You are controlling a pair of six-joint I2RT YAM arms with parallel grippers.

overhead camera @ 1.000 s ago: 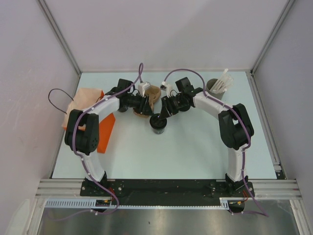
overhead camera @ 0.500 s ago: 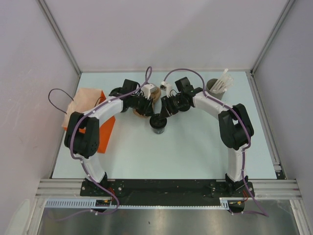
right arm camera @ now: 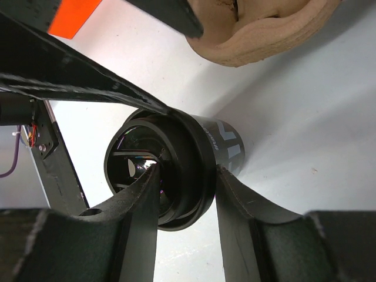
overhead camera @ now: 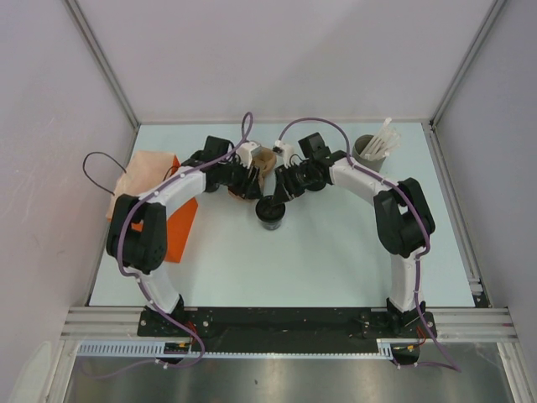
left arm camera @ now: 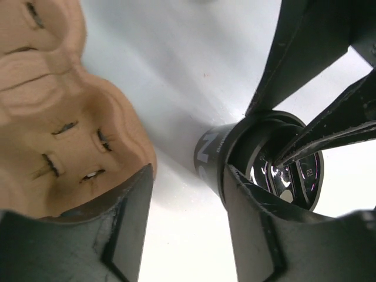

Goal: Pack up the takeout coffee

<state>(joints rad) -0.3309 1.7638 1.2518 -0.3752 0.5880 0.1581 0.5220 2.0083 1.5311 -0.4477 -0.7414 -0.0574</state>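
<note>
The takeout coffee (overhead camera: 270,213), a small black lidded cup, stands on the table in the middle. My right gripper (overhead camera: 280,194) is shut on its lid rim: in the right wrist view (right arm camera: 187,173) one finger lies on the lid top and the other against the side of the cup (right arm camera: 197,154). My left gripper (overhead camera: 250,178) is open and empty. In the left wrist view (left arm camera: 189,173) bare table shows between the fingers, with the cup (left arm camera: 215,157) just outside the right finger and the brown pulp carrier (left arm camera: 53,117) outside the left one.
The pulp cup carrier (overhead camera: 263,159) sits behind the cup, between both grippers, and shows in the right wrist view (right arm camera: 264,29). An orange paper bag (overhead camera: 180,217) lies at the left edge. A grey-brown cylinder of white sticks (overhead camera: 370,147) stands at the back right.
My left gripper has shifted a little by the carrier and its cable has swung. The right gripper and the cup have hardly moved.
</note>
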